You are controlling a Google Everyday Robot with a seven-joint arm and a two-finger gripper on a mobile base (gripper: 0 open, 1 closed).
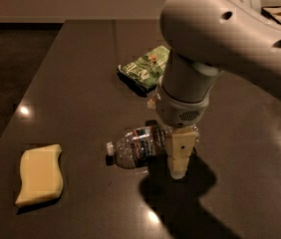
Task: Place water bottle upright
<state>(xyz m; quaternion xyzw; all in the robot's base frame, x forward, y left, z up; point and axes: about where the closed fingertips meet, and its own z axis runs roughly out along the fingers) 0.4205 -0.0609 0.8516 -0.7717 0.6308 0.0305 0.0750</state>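
Note:
The water bottle (pixel 135 147) lies on its side on the dark table (pixel 80 83), white cap pointing left and base to the right. It is clear and ribbed, with a dark label and a red band. My gripper (pixel 169 152) hangs straight down over the bottle's base end. It is open: one cream finger (pixel 180 153) stands on the near side of the bottle with its tip at the tabletop, and the other finger is hidden behind the wrist. The bottle's base shows to the right of the near finger.
A green snack bag (pixel 145 67) lies behind the bottle. A yellow sponge (pixel 40 173) lies at the front left. The table's left edge runs diagonally past the sponge. My bulky arm (pixel 220 39) covers the upper right of the view.

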